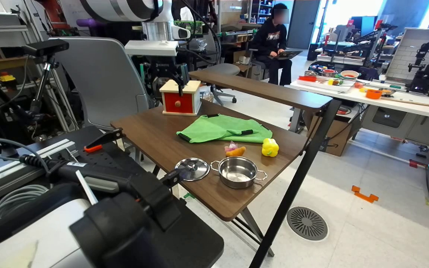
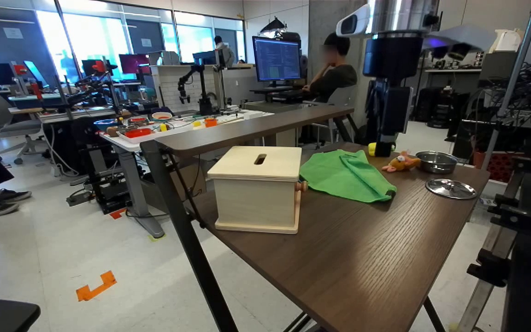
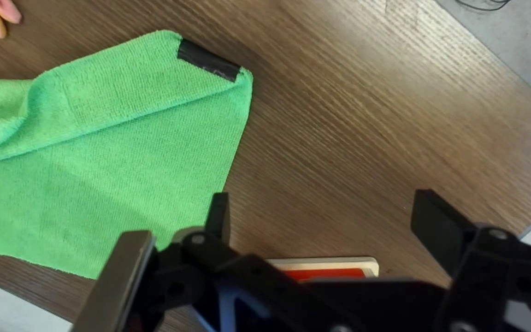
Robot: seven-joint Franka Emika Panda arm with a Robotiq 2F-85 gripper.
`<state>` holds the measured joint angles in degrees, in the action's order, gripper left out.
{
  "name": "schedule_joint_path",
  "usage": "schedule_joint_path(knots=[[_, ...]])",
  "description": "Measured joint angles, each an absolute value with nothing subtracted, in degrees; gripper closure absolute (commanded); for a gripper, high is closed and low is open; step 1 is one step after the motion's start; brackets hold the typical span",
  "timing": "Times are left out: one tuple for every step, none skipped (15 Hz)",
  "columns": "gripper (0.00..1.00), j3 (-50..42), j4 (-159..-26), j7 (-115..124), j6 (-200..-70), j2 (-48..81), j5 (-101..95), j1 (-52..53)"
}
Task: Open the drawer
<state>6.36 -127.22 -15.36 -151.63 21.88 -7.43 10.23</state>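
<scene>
I have the arm over the table, gripper pointing down and spread wide. The red drawer sits closed in its wooden box near the table's edge; brown tabletop stretches beside the green cloth.

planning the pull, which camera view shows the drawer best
Best in an exterior view where the drawer's red front and knob face the camera. In an exterior view onto the box's bare side, only the knob shows, poking out. The wrist view catches just a red strip past the tool.
</scene>
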Motion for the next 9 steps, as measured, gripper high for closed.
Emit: schedule_joint_path(knots=[[0.00, 6.36, -126.96, -14.82, -153.28, 22.84, -7.98, 10.28], [0.00, 6.36, -126.59, -14.46, -154.64, 23.77, -8.20, 10.30], [0.00, 6.36, -126.12, -14.05, -155.94, 24.71, -8.24, 10.30], [0.00, 6.35, -125.65, -13.44, -157.58, 25.65, -8.27, 10.30], [0.00, 6.35, -125.27, -12.81, -159.30, 26.57, -8.28, 10.30], [0.00, 6.34, -124.88, -12.29, -160.98, 27.46, -8.29, 10.31], [0.00, 6.32, -124.57, -11.80, -162.59, 28.34, -8.30, 10.37], [0.00, 6.26, -124.25, -11.38, -164.39, 29.23, -8.30, 10.48], [0.00, 6.26, -124.00, -11.06, -165.97, 30.01, -8.30, 10.60]])
